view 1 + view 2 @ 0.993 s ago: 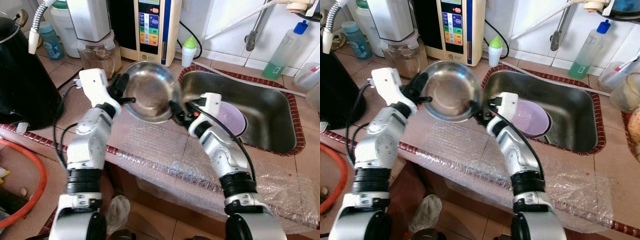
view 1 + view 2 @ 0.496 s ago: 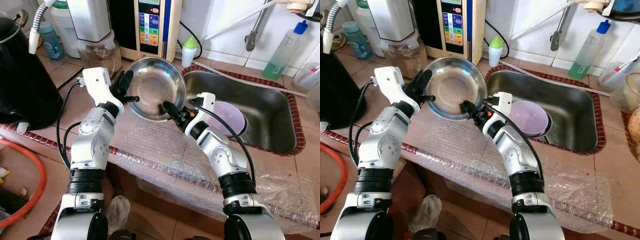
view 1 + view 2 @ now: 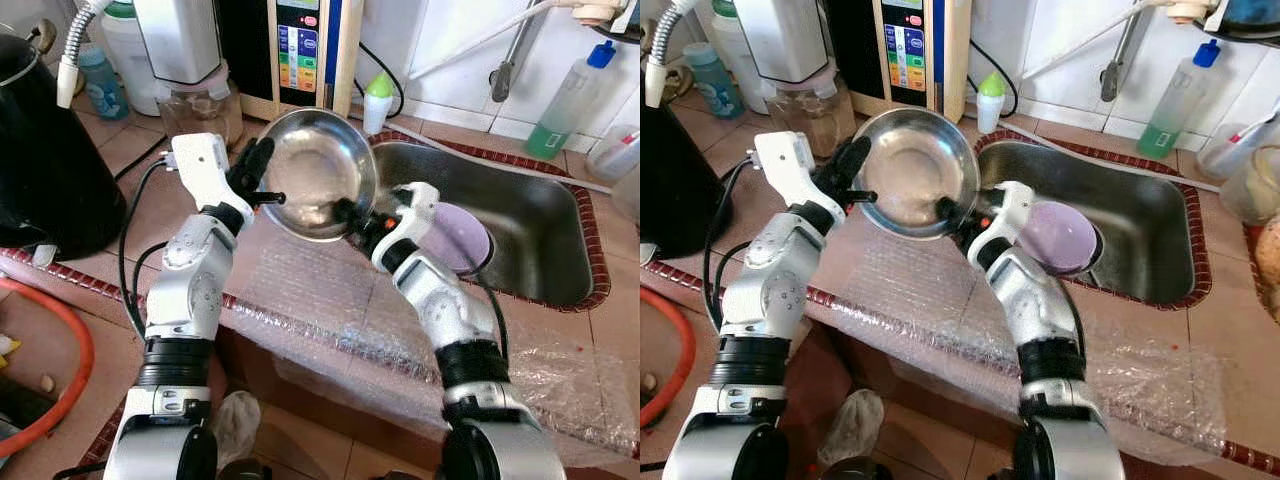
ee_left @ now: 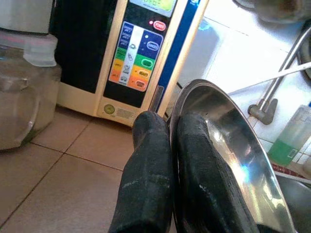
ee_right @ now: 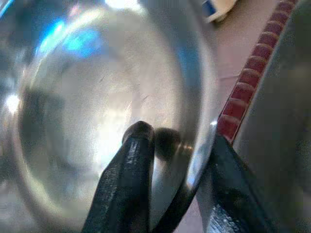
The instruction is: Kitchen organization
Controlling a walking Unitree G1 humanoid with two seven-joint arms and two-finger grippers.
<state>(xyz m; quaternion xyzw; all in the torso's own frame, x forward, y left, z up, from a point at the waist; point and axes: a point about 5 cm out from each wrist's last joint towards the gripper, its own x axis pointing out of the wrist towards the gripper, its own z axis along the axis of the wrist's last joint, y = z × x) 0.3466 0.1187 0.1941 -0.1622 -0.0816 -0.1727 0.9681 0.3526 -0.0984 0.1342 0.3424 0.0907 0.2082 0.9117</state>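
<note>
A round steel bowl (image 3: 315,170) is held tilted above the tiled counter, just left of the sink (image 3: 540,215). My left gripper (image 3: 262,186) is shut on the bowl's left rim; in the left wrist view its two fingers (image 4: 146,145) pinch the rim of the bowl (image 4: 228,141). My right gripper (image 3: 352,215) is at the bowl's lower right rim. In the right wrist view it (image 5: 177,136) straddles the rim with a gap, one finger inside the bowl (image 5: 97,97) and one outside. A purple bowl (image 3: 468,235) lies in the sink.
Bubble wrap (image 3: 320,300) covers the counter's front edge. A black kettle (image 3: 45,150) stands at the left. A water purifier (image 3: 300,50), a glass jar (image 3: 200,105) and a small green-capped bottle (image 3: 377,100) line the back. A green soap bottle (image 3: 565,100) stands behind the sink.
The bowl has risen a little and shifted right with my left gripper. My right gripper has barely moved and is still at the bowl's lower right rim.
</note>
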